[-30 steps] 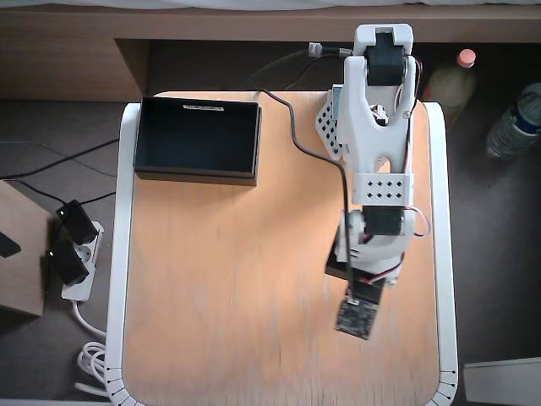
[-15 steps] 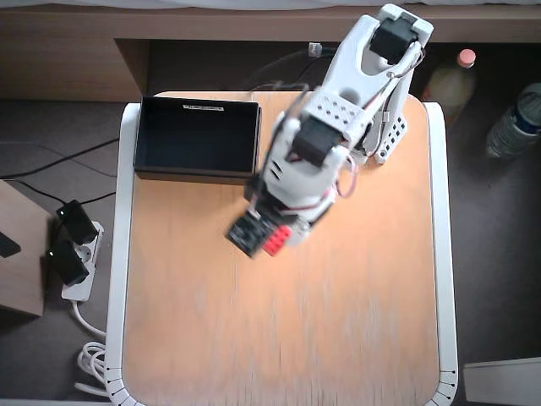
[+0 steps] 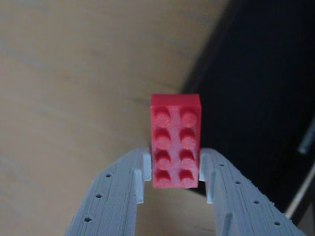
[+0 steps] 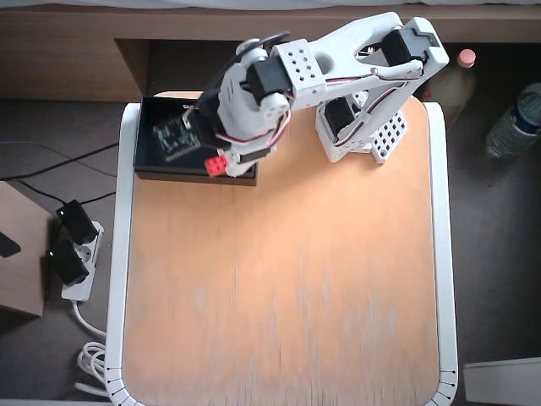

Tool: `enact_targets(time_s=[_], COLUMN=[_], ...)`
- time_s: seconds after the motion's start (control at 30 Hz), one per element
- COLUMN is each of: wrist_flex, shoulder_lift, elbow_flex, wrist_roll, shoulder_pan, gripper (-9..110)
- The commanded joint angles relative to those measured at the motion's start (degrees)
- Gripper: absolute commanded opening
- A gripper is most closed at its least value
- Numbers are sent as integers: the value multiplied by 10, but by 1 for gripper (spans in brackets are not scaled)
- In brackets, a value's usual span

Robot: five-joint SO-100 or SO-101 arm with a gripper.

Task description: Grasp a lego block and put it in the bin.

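In the wrist view my gripper (image 3: 174,169) is shut on the red lego block (image 3: 175,140), whose studs face the camera; the grey jaws pinch its lower end from both sides. The block hangs over the wooden table next to the bin's dark edge (image 3: 256,98). In the overhead view the lego block (image 4: 217,165) shows under the white arm, right at the near rim of the black bin (image 4: 148,161) at the table's back left. My gripper (image 4: 221,162) is mostly hidden by the wrist there.
The arm's white base (image 4: 363,135) stands at the back of the orange-wood table (image 4: 279,288). A power strip with plugs (image 4: 72,254) lies on the floor to the left. Bottles (image 4: 516,123) stand off the table at the back right.
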Motion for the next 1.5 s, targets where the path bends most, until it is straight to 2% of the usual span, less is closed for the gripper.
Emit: enact_targets(time_s=[0.0,0.53,1.0,1.23,1.47], wrist_flex=[4,-156,-216,-213,-212], shoulder_lift=[-14,-180,-217,-216,-215], elbow_flex=[-74,-71,-40,-37,-36], wrist_roll=[22,38,53,54,64], shoulder_pan=[60,158,178,178,176], gripper=[1,1,1,6,16])
